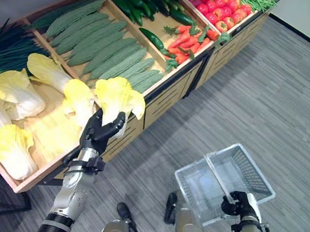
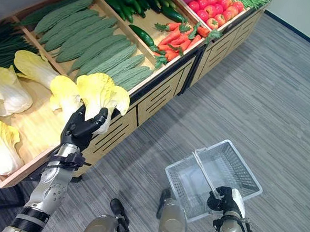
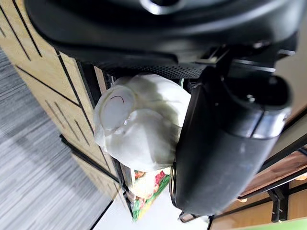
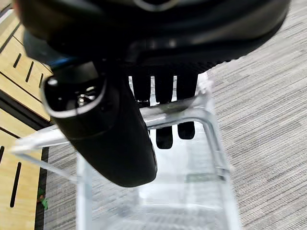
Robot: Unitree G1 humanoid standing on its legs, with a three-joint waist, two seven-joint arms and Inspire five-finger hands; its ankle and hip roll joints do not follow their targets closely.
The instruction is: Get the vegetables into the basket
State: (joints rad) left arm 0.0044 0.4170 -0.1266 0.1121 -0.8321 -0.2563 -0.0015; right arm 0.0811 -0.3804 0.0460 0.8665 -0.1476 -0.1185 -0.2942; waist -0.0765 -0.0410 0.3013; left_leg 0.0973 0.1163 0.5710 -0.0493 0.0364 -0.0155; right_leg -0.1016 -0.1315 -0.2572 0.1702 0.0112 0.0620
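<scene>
The left hand (image 1: 98,132) has its fingers curled round a napa cabbage (image 1: 116,96), stem down, leaves up, apparently just clear of the shelf (image 1: 161,98). The clear basket (image 1: 246,174) hangs well to its right, handle gripped by the right hand (image 1: 239,204)

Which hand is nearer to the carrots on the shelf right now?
Left. The left hand grips a cabbage at the shelf's front edge, closer to the carrots; the right hand holds the basket handle over the floor.

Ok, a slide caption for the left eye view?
Left hand grips a cabbage at the shelf edge; right hand holds the clear basket.
</scene>
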